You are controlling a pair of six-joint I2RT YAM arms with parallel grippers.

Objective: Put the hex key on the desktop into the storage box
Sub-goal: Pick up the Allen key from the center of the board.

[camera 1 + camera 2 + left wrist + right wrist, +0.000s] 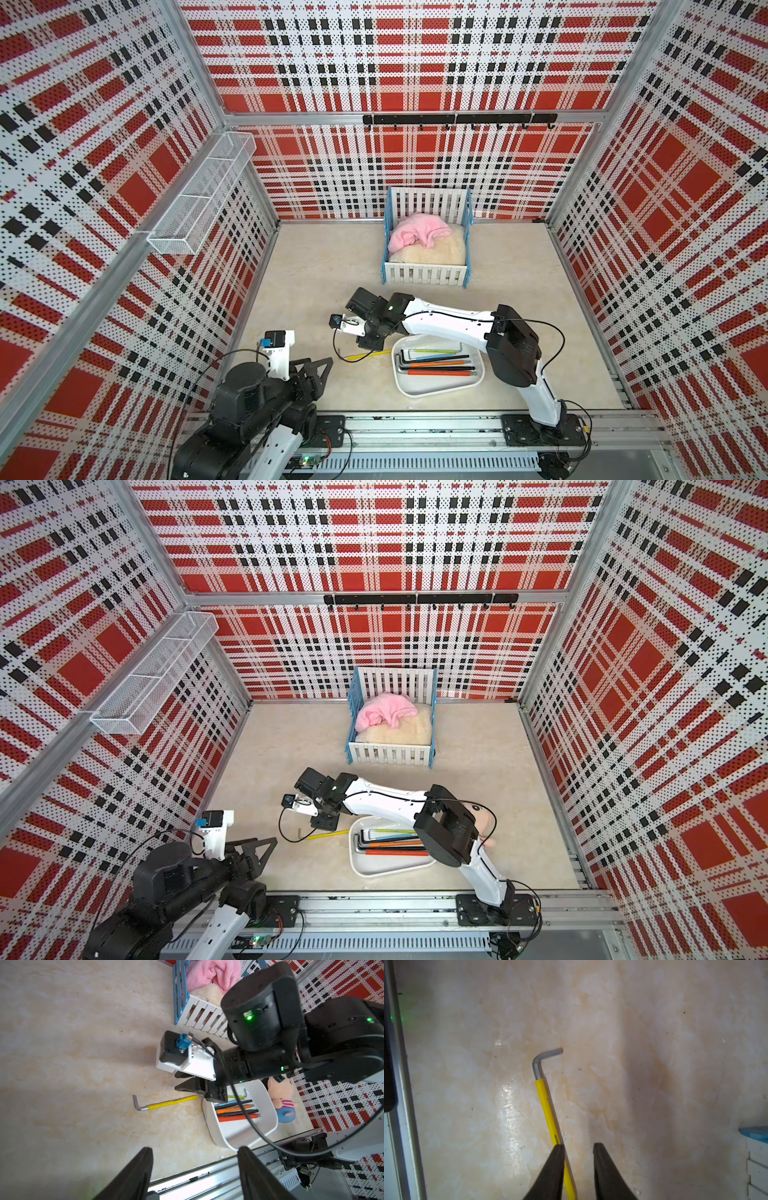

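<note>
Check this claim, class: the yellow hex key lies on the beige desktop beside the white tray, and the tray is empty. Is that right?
Not quite. The yellow hex key does lie on the desktop beside the white tray, but the tray is not empty. The left wrist view shows other hex keys in it, with orange, black and red handles.

No word, number, brand or sign can be read anywhere in these views. The yellow sleeve of the hex key (172, 1102) lying on the counter (83, 1053) carries a short line of black print, too small and blurred to make out; the right wrist view shows it only as a dark smudge.
</note>
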